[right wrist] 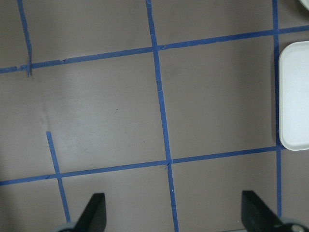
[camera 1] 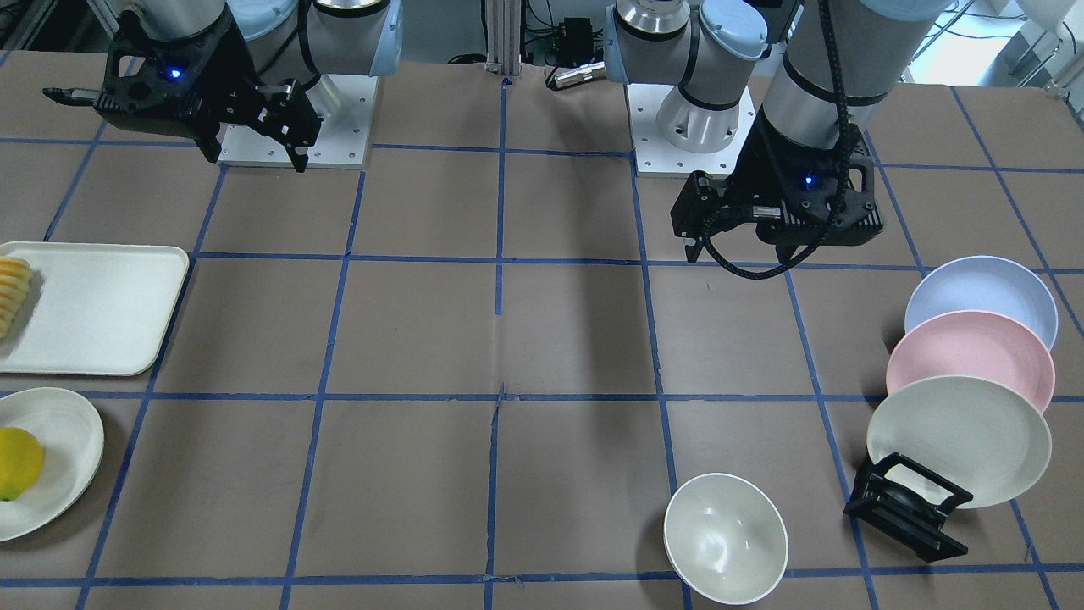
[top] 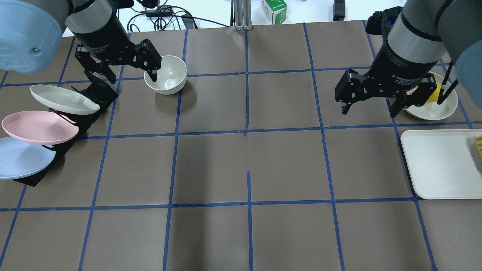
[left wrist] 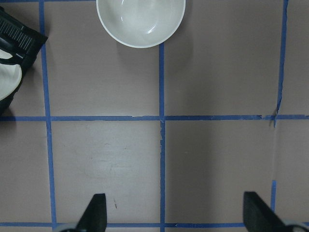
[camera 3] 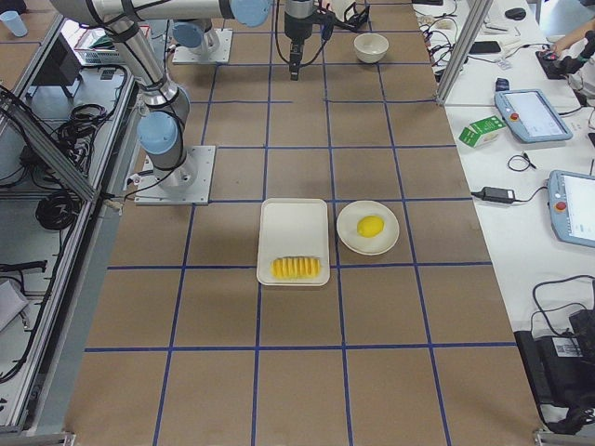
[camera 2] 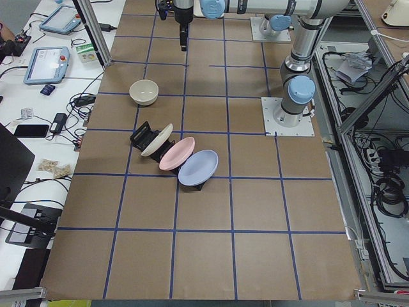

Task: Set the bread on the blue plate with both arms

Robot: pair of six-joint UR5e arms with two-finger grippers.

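Opening step, with left gripper (top: 132,75) and right gripper (top: 369,111) spread empty; next, likely reaching for bread (camera 3: 297,268) on tray (camera 3: 294,228), blue plate (camera 2: 197,167) in rack (camera 1: 910,512).

bread (top: 478,146) cut by overhead's right edge; blue plate (top: 26,160) cut by left edge

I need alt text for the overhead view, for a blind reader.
Two open grippers hover over a brown gridded table. The left gripper is near a white bowl and three racked plates; the right gripper is near a tray with bread.
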